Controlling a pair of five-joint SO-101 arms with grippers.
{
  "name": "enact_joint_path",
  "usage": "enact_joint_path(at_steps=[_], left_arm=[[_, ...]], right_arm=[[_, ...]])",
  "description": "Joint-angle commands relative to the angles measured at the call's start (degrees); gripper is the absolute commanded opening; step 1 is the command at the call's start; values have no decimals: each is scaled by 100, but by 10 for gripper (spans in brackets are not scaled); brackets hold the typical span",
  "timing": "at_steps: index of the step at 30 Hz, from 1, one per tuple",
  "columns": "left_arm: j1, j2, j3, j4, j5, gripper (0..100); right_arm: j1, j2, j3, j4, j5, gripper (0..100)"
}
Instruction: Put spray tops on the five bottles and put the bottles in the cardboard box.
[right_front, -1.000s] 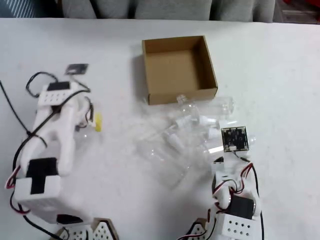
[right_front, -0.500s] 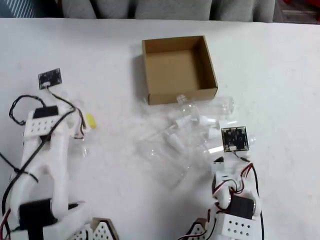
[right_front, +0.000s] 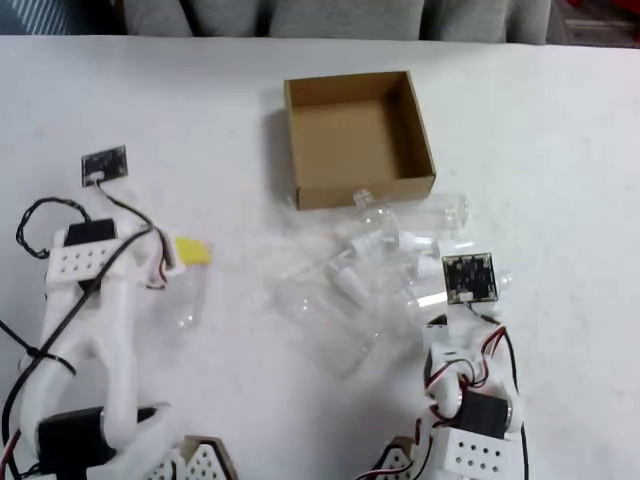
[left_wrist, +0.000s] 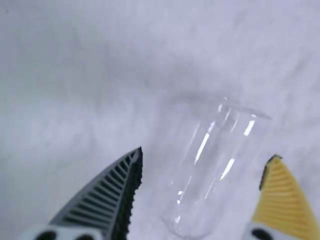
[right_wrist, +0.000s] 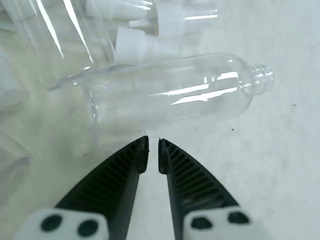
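task barely begun: cardboard box (right_front: 365, 188) empty, all five bottles out on the table (right_front: 520, 120).
left gripper (left_wrist: 205, 155) jaws wide, straddling one clear bottle (left_wrist: 220, 135) lying toward the table's left edge, not pinched. right gripper (right_wrist: 152, 142) jaws nearly closed on nothing, just beside an uncapped bottle (right_wrist: 175, 95) in the mid-table pile (right_front: 370, 265), loose spray tops (right_wrist: 132, 45) alongside.

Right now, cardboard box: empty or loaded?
Empty. The cardboard box shows bare brown floor; the clear bottles lie outside it.

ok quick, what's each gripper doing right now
left gripper: open, astride a bottle, not gripping it
right gripper: shut, empty
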Motion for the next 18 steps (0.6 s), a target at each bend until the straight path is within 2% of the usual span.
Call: enact_joint_path(at_steps=[1, 5, 9, 12, 18], left_arm=[[-57, -268, -360, 510, -308, 341], [-66, -268, -923, 1319, -1160, 233], [-154, -268, -1169, 1749, -1793, 18], [-40, -268, -1152, 2013, -2057, 46], [602, -585, -976, 2031, -2189, 20]], right_arm=[[4, -22, 44, 40, 79, 17], [4, -22, 44, 40, 79, 17], [4, -22, 44, 40, 79, 17], [4, -22, 44, 40, 79, 17], [4, -22, 44, 40, 79, 17]])
